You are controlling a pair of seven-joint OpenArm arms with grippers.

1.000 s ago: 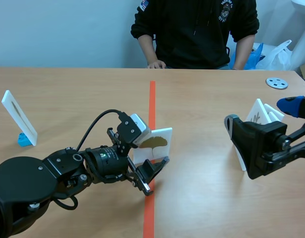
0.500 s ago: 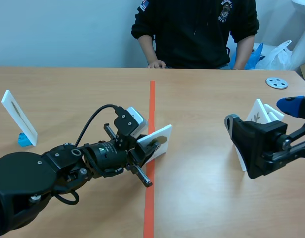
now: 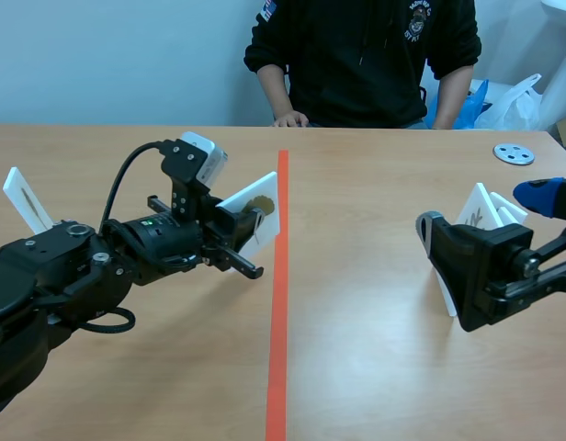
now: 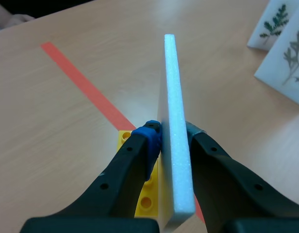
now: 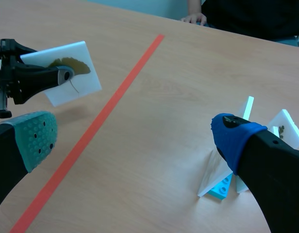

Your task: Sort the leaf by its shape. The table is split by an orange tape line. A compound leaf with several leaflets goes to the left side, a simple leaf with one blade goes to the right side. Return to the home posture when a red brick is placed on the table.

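Observation:
My left gripper (image 3: 239, 228) is shut on a white foam card (image 3: 254, 214) bearing one brownish fan-shaped leaf (image 3: 261, 204). The card hangs tilted above the table, just left of the orange tape line (image 3: 277, 303). In the left wrist view the card (image 4: 176, 136) stands edge-on between my fingers, with its yellow brick base (image 4: 145, 196) under it. The right wrist view shows the same card (image 5: 67, 73) and its leaf (image 5: 68, 63) off to the side. My right gripper (image 3: 485, 209) stays open at the right side, holding nothing (image 5: 135, 136).
Several white cards with compound leaves (image 3: 481, 213) stand on a cyan base (image 5: 221, 187) beside the right gripper. Another white card (image 3: 19, 197) stands at the far left. A metal disc (image 3: 514, 153) lies far right. A person (image 3: 356, 55) sits across, hand (image 3: 289, 119) on the table.
The left arm has lifted the leaf card and carried it from over the tape line to the left and farther away. The right arm has not moved.

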